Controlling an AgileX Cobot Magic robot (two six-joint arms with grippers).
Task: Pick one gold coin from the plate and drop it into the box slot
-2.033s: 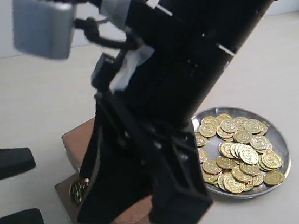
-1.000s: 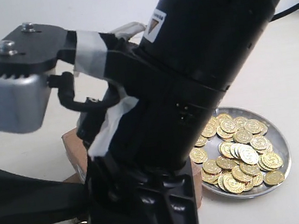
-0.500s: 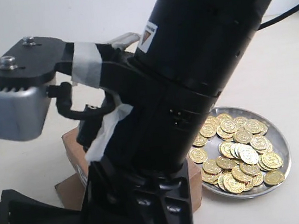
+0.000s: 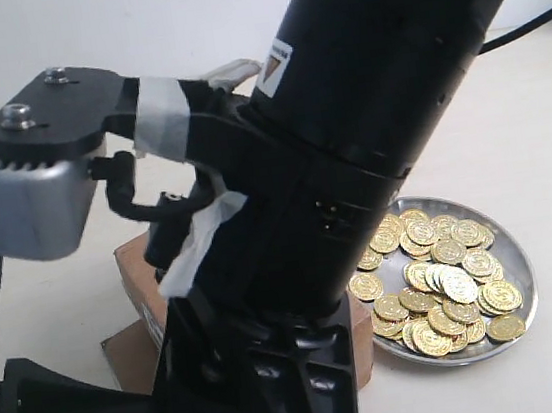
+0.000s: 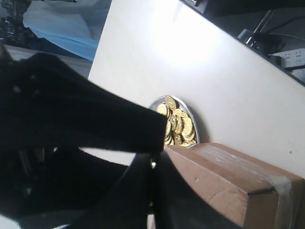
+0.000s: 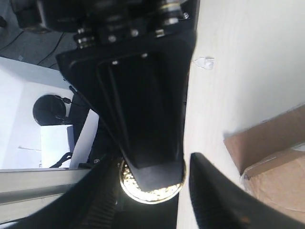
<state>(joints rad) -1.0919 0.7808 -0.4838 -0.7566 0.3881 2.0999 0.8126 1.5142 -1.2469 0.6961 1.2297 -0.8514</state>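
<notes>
Gold coin (image 6: 151, 194) sits pinched between left gripper jaws — right gripper's grip unclear; line it edge-on over slot (image 5: 261, 191) in box (image 5: 224, 186) before releasing.

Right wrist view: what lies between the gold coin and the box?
A black finger, then bare table, lie between the gold coin and the box, per the right wrist view.

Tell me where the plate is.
In the exterior view the plate sits at lower right, just right of the box, its left edge hidden by the black arm.
</notes>
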